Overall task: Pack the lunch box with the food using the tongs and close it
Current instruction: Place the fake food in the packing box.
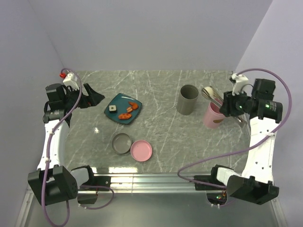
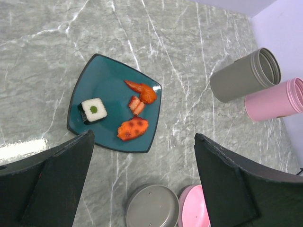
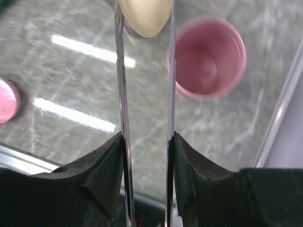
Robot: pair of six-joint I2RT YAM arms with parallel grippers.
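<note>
Four bite-size pieces of food [image 2: 133, 128] lie on the teal plate [image 2: 106, 78] mid-bench: a white rice roll [image 2: 93, 110] with a dark wrap and three orange-red chunks [image 2: 144, 93]. I judge them light, soft and a little slick, so I would close the tips gently across each piece's middle, taking the roll by its flat sides. The tongs [image 3: 122, 94] are well off to the right, over the pink cup [image 3: 208, 56], with my right pincer [image 3: 147, 139] pinching their two thin, springy silver arms. My left pincer [image 2: 142, 179] hangs spread wide and empty, to the left of the plate. Nearer me a grey round tub [image 1: 122, 143] and a pink round piece [image 1: 141, 150] sit touching; I cannot tell which is box and which is lid. The tongs' joined end sticks out past the pincer, and their tips are a blurred, cut-off cream shape
</note>
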